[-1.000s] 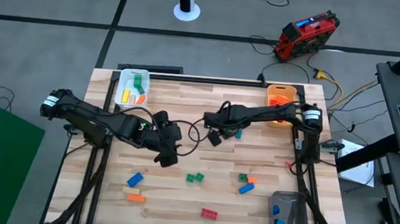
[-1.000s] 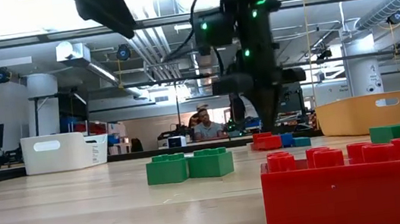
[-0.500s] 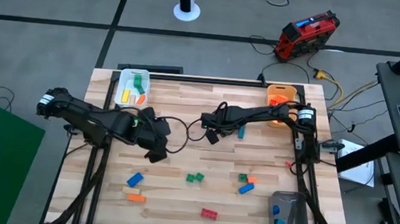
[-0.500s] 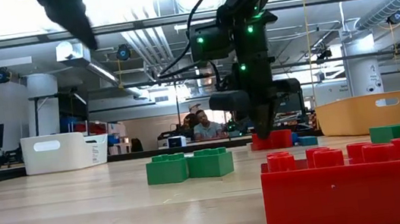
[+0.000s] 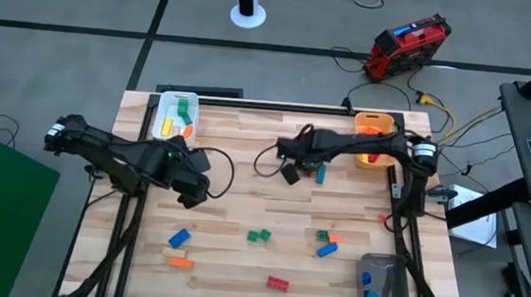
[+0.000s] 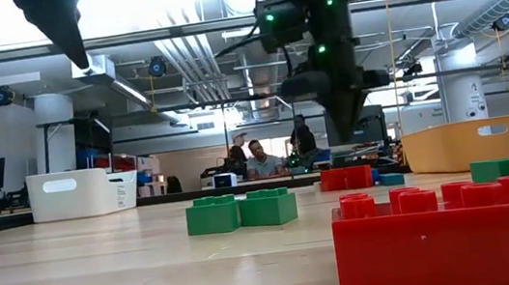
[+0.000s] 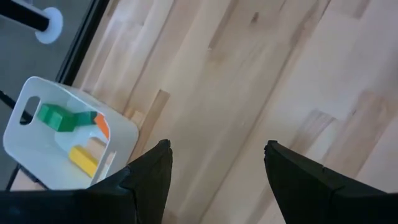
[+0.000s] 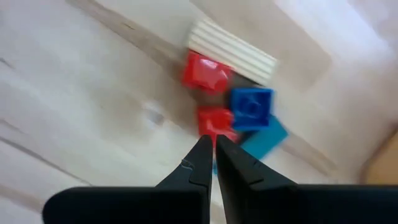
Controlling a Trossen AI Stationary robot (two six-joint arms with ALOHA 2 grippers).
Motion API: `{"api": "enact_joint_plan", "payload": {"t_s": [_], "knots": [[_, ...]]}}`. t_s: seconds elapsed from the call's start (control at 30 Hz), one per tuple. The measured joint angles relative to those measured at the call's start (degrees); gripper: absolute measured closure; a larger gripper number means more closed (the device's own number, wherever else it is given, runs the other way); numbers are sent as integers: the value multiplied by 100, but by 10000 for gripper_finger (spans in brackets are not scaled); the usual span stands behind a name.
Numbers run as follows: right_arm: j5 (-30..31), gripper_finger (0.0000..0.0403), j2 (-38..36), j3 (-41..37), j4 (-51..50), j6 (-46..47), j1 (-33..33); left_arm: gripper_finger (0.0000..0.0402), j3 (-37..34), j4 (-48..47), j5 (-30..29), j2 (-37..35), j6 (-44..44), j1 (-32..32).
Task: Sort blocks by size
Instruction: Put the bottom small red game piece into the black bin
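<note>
right claw (image 8: 214, 144), fingers closed and empty, hovers just above small red studded plastic bricks (image 8: 213, 119); left claw (image 7: 216, 151) spread open near the white bin (image 7: 121, 138).

Bright, even light from overhead falls on the table (image 5: 247, 138), with soft shadows. The low view glares at the ceiling lights (image 6: 131, 89). The right wrist view is blurred.

No text, label, brand, number or sign can be read in any view, on the blocks, bins, arms or surface.
</note>
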Motion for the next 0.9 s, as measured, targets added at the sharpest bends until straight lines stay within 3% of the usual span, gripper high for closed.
{"api": "enact_joint_plan", "payload": {"t_s": [0.1,0.3,0.67,0.9], "knots": [[-576,390,-66,-7,-91,-559,-325,172,0,122,-3,-116,139,0],[-1021,378,41,-20,-75,-1230,-762,173,0,339,-17,-283,242,0],[-1102,239,394,-77,290,-1409,-469,188,0,352,-157,-272,241,0],[-1101,208,480,-98,297,-1360,-329,189,-19,388,-170,-272,244,0]]}}
